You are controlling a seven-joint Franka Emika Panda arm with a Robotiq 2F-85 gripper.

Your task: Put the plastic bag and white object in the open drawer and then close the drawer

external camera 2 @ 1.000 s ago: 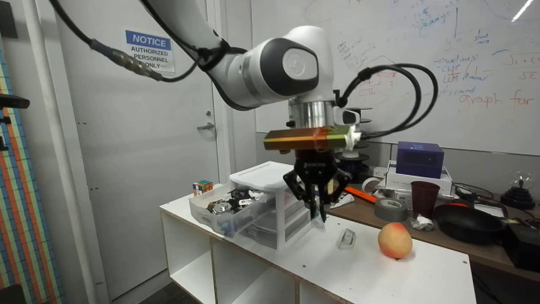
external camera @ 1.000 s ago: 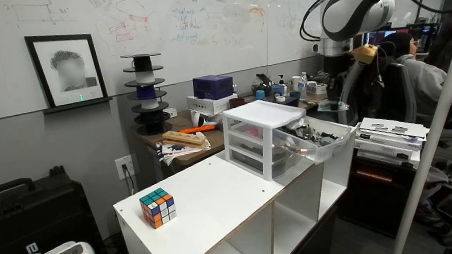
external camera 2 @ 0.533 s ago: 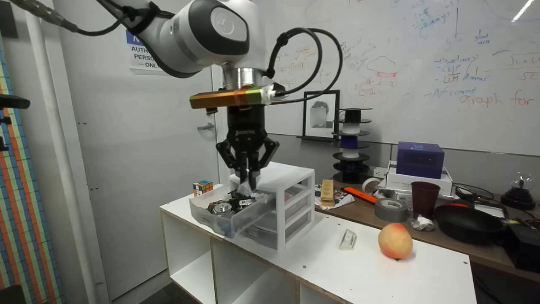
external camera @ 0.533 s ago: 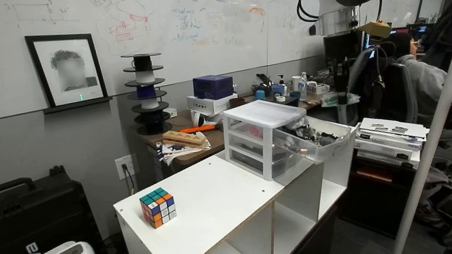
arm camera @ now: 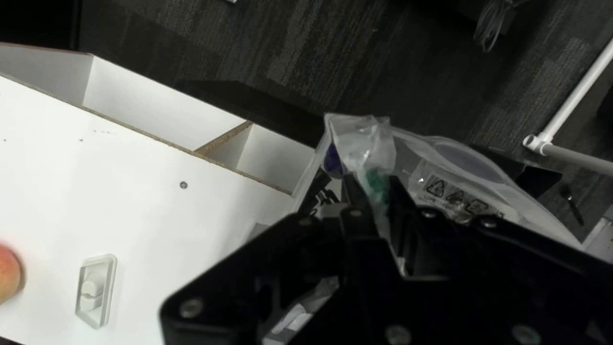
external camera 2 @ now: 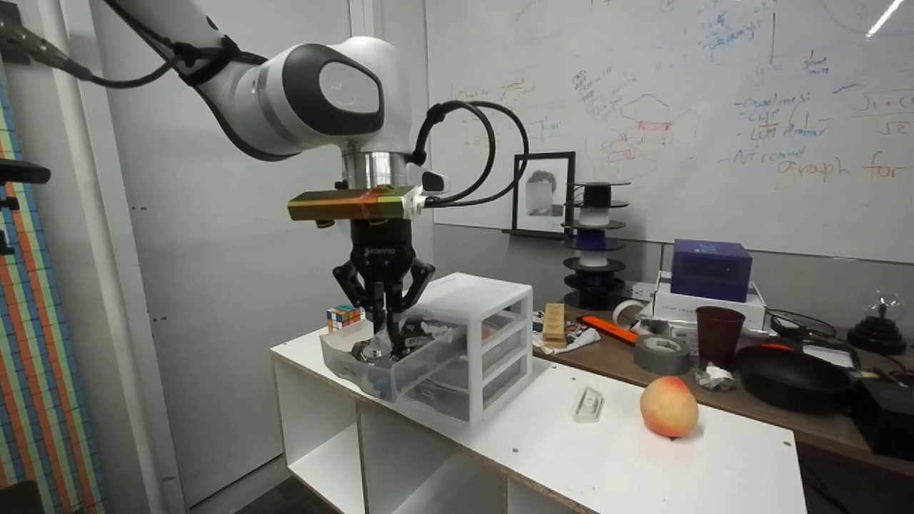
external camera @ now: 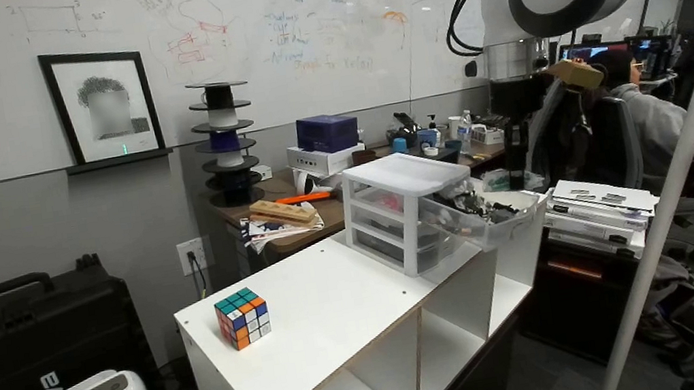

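1. The white shelf, its front divided into cubbies, fills the lower part of an exterior view.
2. The robot arm slants in above it, cables looping beside the wrist.
3. The drawer unit, small and three-tiered, stands on the shelf top.
4. The drawer is pulled out of that unit, crowded with loose parts and wrappers (hard to sort by eye).
5. The gripper points down over the drawer, its fingers narrow, pinching the plastic bag.
6. That bag is clear with a greenish patch; I cannot tell whether it touches the parts beneath.
7. The peach sits on the shelf, well apart from the unit.
8. The white object lies there too, outside the drawer, between unit and peach, touching neither.
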